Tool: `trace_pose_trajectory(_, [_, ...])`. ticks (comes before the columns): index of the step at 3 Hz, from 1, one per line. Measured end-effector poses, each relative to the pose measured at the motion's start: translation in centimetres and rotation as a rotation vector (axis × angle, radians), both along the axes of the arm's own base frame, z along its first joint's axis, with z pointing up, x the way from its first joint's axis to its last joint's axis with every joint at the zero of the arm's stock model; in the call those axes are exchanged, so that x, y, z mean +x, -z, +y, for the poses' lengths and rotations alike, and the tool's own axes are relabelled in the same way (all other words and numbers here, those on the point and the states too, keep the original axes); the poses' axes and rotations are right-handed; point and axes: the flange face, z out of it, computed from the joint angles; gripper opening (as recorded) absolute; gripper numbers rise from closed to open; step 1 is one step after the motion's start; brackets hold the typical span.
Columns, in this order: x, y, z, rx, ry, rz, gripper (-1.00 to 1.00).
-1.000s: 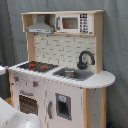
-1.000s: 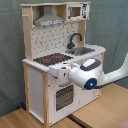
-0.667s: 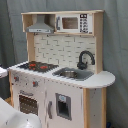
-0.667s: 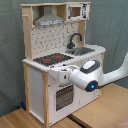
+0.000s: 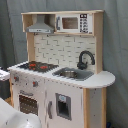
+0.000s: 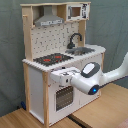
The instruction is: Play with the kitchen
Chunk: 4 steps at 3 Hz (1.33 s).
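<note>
The kitchen is a white and light-wood toy set, seen in both exterior views. It has a black-red stovetop, a grey hood, a small microwave, a sink with a black faucet, and a windowed oven door. In the second exterior view the kitchen stands behind my white arm, which reaches in from the right. The gripper is level with the panel just above the oven door. It holds nothing that I can see.
The kitchen stands on a wooden table before a grey curtain. A white rounded part of the arm fills the first exterior view's lower left corner.
The arm has sunk slightly in front of the oven; the kitchen itself has not moved.
</note>
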Motion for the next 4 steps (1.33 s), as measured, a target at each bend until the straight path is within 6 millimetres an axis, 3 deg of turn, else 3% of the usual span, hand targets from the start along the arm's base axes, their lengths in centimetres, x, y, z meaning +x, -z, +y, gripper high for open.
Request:
trace_pose_trajectory(2, [0.3, 2.5, -1.3, -0.066, -0.096, -0.018, 1.00])
trace_pose_trajectory(4, [1.5, 6.3, -4.8, -0.137, -0.134, 0.001, 1.00])
